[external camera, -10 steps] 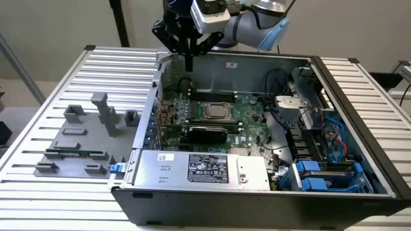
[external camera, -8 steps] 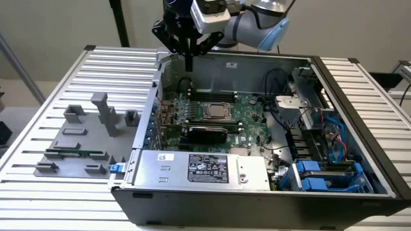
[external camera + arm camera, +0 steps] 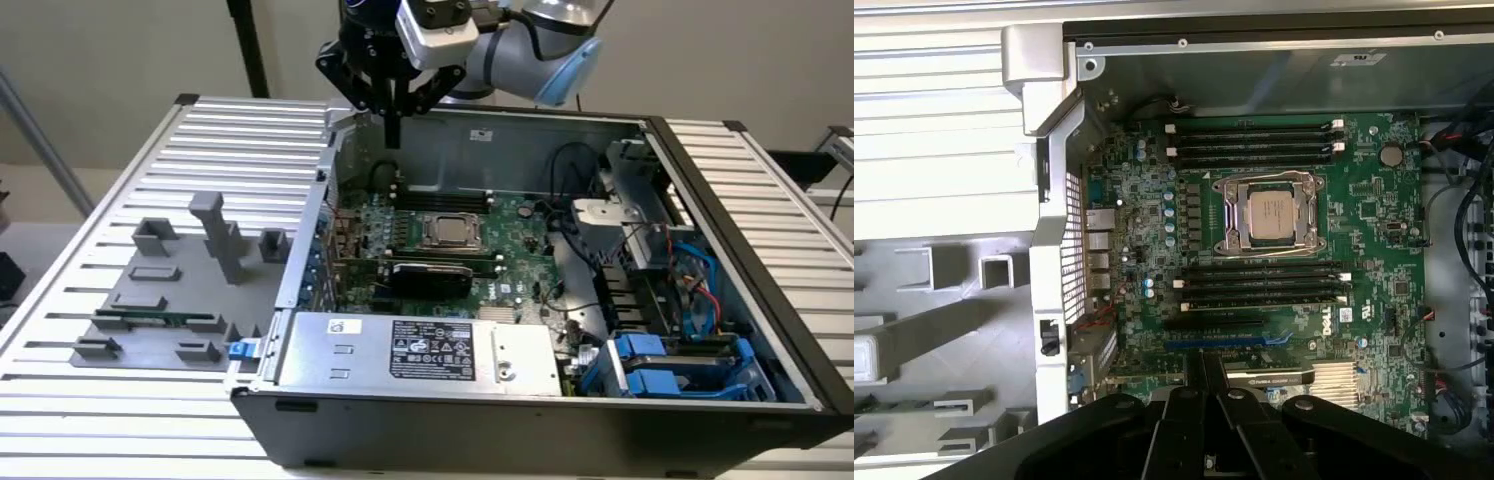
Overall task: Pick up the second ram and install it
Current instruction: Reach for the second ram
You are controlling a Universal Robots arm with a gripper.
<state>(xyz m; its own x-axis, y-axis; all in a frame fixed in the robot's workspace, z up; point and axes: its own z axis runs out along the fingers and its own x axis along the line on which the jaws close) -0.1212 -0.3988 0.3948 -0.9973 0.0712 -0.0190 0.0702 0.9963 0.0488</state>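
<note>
Green second ram (image 3: 154,320) stands on its long edge in grey fixture plate (image 3: 134,345) on slatted table (image 3: 80,430), toward the table's near corner on the exterior view's left, well apart from the claw. Not picked yet.

Gripper (image 3: 394,143) hangs above the far corner of the open computer case (image 3: 534,420) on the exterior view's left, pointing down. Fingers pressed together, nothing pinched. Wrist view agrees: gripper (image 3: 1204,360) over motherboard (image 3: 1354,200), black memory slots (image 3: 1254,140) near the case's far wall and another bank on the other side of the CPU socket (image 3: 1272,212). Can't tell whether any slot is filled.

Step in hand, by my read: the pick, early stage, approach not made.

Doing it well:
- spread the claw before descent, closed tips would hit the board
- centre over the stick's middle so it lifts level, no droop at one end
- line the pads up to squeeze across the thin board, not end to end
- fixture posts (image 3: 214,235) stand near the stick, so come straight down and lift straight up
- grip firm but light, chips and contact edge look fragile
- clear the case wall when travelling over
</note>
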